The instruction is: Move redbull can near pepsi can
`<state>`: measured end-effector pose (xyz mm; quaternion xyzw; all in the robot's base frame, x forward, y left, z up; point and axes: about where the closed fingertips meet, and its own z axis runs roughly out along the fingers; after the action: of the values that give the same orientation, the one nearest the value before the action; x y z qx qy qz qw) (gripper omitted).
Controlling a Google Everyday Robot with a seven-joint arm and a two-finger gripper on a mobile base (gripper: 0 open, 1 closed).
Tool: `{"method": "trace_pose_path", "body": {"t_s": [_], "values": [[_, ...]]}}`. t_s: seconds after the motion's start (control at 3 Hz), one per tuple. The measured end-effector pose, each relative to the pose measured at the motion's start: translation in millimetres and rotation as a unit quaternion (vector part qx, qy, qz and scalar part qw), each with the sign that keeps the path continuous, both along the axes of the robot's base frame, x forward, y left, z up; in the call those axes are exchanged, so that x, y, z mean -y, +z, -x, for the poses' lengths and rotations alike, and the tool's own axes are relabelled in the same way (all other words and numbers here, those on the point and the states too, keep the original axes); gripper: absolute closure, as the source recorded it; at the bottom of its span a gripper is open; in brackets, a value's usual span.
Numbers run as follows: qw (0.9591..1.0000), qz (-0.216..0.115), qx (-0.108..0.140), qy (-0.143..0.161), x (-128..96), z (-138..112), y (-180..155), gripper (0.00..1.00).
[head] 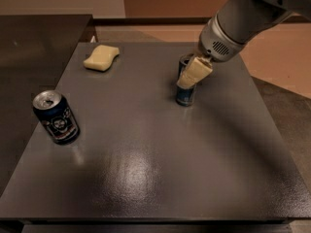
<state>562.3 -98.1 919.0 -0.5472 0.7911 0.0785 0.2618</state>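
Observation:
The redbull can (185, 95), slim and silver-blue, stands upright right of the table's middle, towards the back. My gripper (191, 75) reaches down from the upper right and is right at the can, its cream tip crossing the can's upper half. The can's base rests on the table. The pepsi can (57, 117), shorter and dark with a round whitish emblem, stands upright near the table's left edge, far from the redbull can.
A yellow sponge (101, 58) lies at the back left of the dark grey table (146, 169). A darker counter (34, 42) adjoins on the left. The floor drops away past the table's right edge.

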Motion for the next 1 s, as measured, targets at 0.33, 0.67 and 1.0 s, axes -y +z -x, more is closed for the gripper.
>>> {"method": "trace_pose_path", "body": {"t_s": [0.33, 0.67, 1.0], "values": [[1.0000, -0.001, 0.006, 0.004, -2, 3, 9, 0.64], [0.9992, -0.009, 0.023, 0.032, -27, 7, 31, 0.87], [0.9966, -0.010, 0.038, 0.073, -66, 11, 55, 1.00]]}}
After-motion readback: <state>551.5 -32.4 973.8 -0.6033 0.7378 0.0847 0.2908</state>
